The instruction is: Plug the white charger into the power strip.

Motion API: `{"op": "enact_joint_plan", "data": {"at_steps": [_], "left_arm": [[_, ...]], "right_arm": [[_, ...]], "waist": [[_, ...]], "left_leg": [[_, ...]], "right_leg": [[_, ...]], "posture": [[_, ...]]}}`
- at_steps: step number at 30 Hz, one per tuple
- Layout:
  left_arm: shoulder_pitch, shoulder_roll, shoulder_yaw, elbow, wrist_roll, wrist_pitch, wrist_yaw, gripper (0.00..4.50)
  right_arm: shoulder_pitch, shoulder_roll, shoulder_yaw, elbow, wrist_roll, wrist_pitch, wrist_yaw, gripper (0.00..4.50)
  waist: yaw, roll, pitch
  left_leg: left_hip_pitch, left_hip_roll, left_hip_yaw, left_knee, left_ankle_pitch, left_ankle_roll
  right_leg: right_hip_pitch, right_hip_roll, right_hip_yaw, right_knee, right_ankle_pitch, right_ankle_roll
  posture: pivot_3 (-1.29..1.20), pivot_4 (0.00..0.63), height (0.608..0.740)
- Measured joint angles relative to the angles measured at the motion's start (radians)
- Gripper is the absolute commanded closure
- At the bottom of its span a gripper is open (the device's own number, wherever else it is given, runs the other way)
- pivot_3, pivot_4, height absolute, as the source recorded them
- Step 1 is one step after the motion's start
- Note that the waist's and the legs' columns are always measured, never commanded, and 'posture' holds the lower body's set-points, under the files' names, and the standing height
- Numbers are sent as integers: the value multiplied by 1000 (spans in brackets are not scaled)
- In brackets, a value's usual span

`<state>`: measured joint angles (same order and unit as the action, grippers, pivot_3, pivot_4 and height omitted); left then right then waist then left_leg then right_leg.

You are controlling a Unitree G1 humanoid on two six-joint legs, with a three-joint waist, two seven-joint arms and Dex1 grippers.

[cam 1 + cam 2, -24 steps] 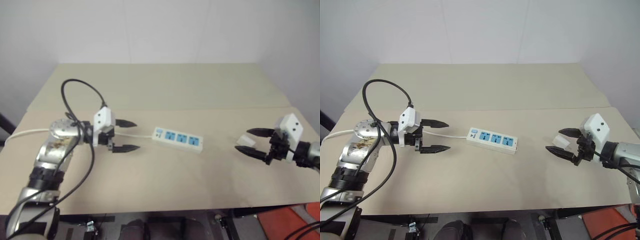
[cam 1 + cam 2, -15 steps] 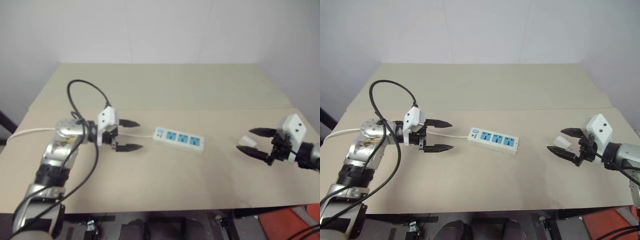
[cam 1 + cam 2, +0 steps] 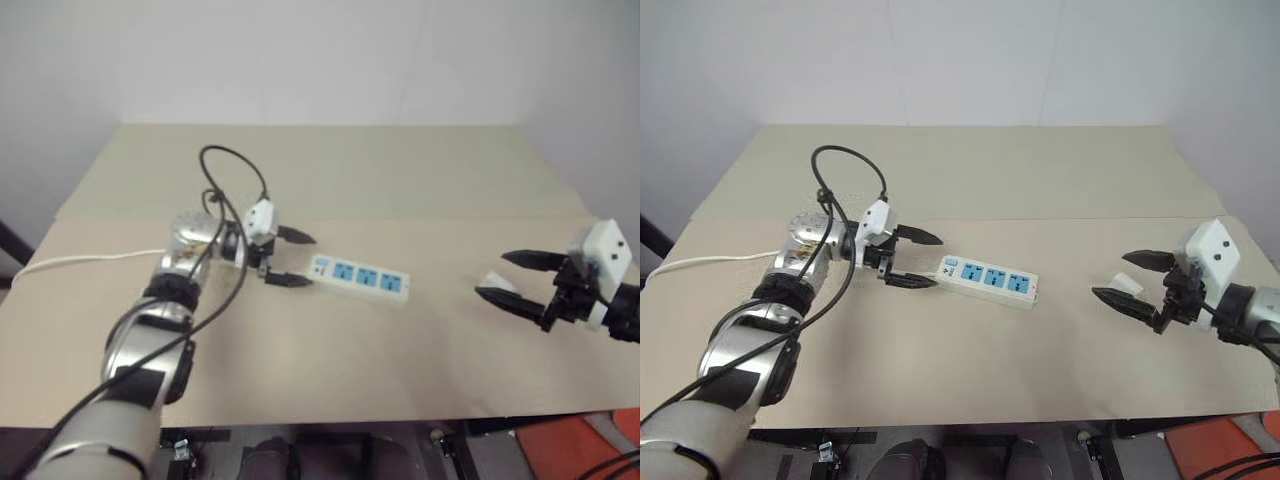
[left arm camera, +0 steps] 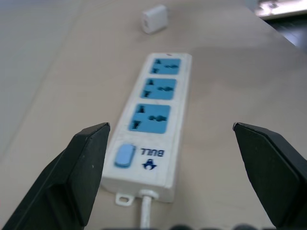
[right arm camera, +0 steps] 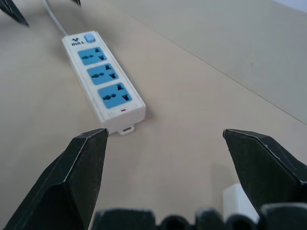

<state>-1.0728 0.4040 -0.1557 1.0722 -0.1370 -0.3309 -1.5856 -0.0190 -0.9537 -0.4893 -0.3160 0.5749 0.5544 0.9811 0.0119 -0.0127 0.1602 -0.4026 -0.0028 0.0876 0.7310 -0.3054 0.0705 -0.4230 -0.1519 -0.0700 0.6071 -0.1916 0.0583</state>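
The strip (image 3: pixel 987 280) lies flat near the middle of the bench (image 3: pixel 1040 180), its three blue sockets facing up and its switch end toward the left hand (image 3: pixel 914 259). The left hand sits just beside that switch end, fingers apart, one on each side of the cord (image 4: pixel 145 214). The charger (image 3: pixel 1126 285) rests on the bench, well apart from the strip, below the spread fingers of the right hand (image 3: pixel 1127 277). Neither hand grips anything.
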Motion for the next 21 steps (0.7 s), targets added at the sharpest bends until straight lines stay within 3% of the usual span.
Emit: {"op": "enact_joint_plan", "data": {"at_steps": [8, 21], "left_arm": [[-45, -66, 1, 168, 92, -154, 73, 20], [-64, -103, 4, 240, 217, -192, 265, 20]], "right_arm": [[136, 23, -151, -136, 72, 90, -39, 0], [249, 53, -279, -261, 156, 174, -88, 0]], "waist": [[3, -1, 1], [3, -3, 2]], "left_leg": [[0, 1, -1, 1, -2, 3], [-1, 1, -2, 2, -3, 5]], "right_leg": [[0, 0, 0, 0, 0, 0], [0, -1, 0, 0, 1, 1]], "posture": [[0, 150, 740], [0, 150, 740]]}}
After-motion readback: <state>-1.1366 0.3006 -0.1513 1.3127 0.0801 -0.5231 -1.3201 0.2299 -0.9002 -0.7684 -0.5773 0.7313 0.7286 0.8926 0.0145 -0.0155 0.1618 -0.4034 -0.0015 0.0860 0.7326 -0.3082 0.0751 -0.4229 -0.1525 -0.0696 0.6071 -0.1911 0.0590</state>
